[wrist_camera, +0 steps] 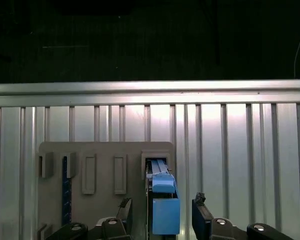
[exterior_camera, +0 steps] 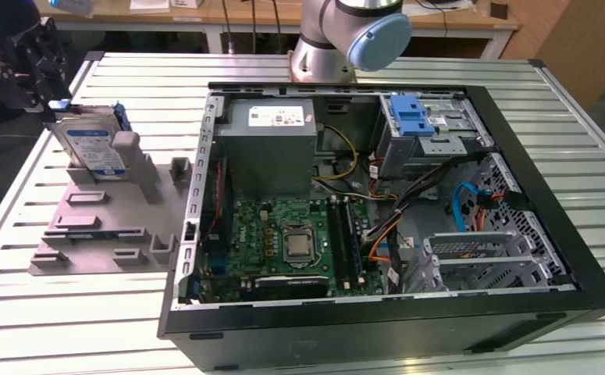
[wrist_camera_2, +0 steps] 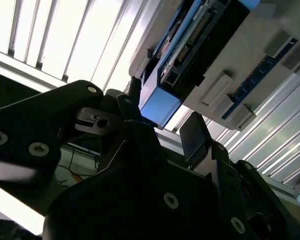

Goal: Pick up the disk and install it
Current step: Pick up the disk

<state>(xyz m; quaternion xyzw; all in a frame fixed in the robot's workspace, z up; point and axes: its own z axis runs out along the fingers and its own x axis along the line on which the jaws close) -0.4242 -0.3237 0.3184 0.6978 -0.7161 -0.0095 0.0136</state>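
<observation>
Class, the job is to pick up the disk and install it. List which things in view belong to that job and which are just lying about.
Belongs to the job:
disk, upright in the grey holder
gripper, open, fingers either side of the disk
cage with blue latch, probably

Just lying about:
power supply
motherboard
cables

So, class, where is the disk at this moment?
The disk stands on edge in the grey holder plate at the exterior view's left, outside the open computer case. The open gripper sits either side of its blue end.
</observation>
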